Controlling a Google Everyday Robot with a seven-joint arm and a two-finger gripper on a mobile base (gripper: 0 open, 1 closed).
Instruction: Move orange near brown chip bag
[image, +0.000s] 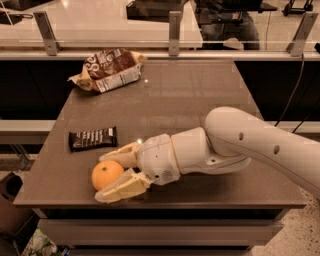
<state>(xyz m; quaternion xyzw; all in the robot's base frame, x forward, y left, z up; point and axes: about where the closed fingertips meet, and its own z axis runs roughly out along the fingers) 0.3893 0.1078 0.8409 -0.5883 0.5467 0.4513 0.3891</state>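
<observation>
The orange (105, 174) sits near the table's front left edge. My gripper (111, 175) reaches in from the right and its two tan fingers are open around the orange, one finger (120, 156) behind it and one finger (121, 188) in front, both close to or touching its skin. The brown chip bag (108, 69) lies at the table's back left, well away from the orange.
A small dark candy bar wrapper (93, 138) lies flat just behind the orange. The brown table (200, 95) ends close in front of the gripper. A rail with metal posts (174, 27) runs behind the table. My white arm (260, 145) crosses the right side.
</observation>
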